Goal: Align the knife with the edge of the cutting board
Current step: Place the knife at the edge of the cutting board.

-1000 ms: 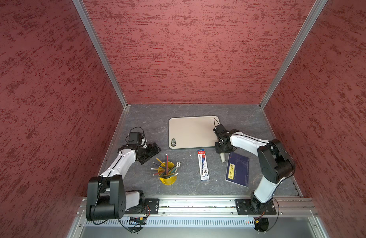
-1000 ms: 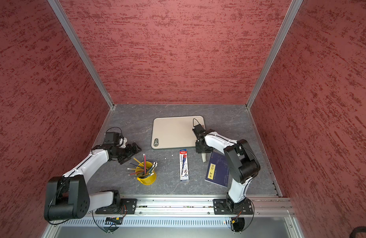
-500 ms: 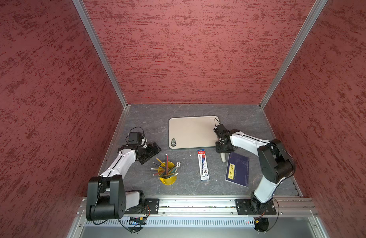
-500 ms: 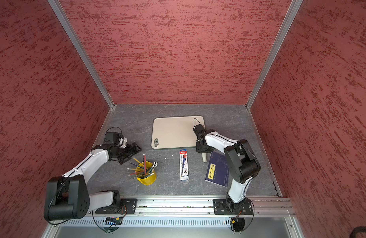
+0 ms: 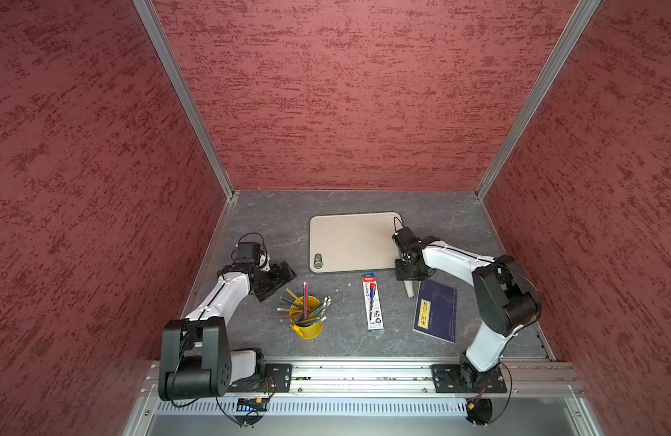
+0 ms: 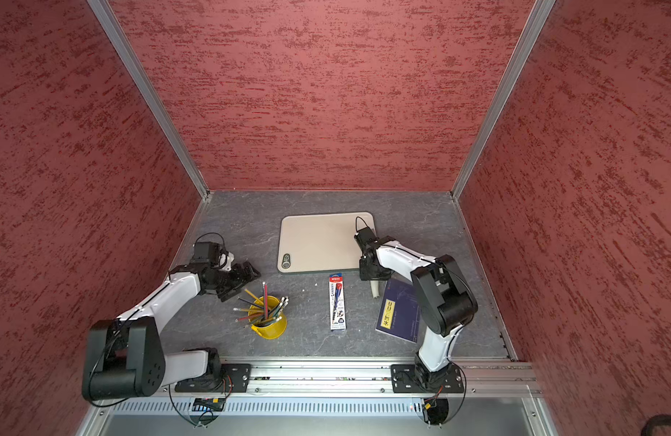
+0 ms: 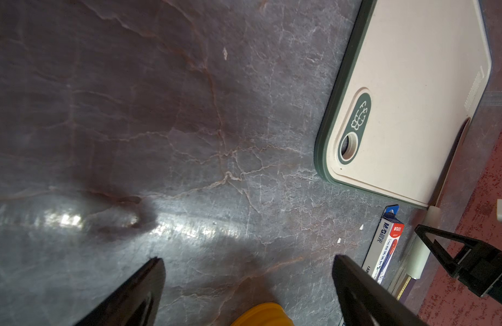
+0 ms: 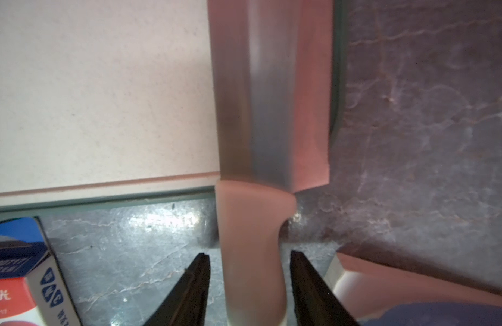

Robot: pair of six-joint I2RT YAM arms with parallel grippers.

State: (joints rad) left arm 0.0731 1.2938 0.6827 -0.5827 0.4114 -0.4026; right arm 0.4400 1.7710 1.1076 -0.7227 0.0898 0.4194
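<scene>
Straddling the knife (image 8: 255,220) handle, right gripper (image 8: 249,254) narrowly parted, not gripping; left gripper (image 7: 247,256) wide.

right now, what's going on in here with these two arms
The right gripper straddles the white handle of the knife, jaws just clear of it on both sides, not clamping. The blade lies flat on the board, close along one short edge and about parallel to it, with the handle sticking out over the table. The left gripper hangs open over the table near the pencil cup, touching nothing.
</scene>
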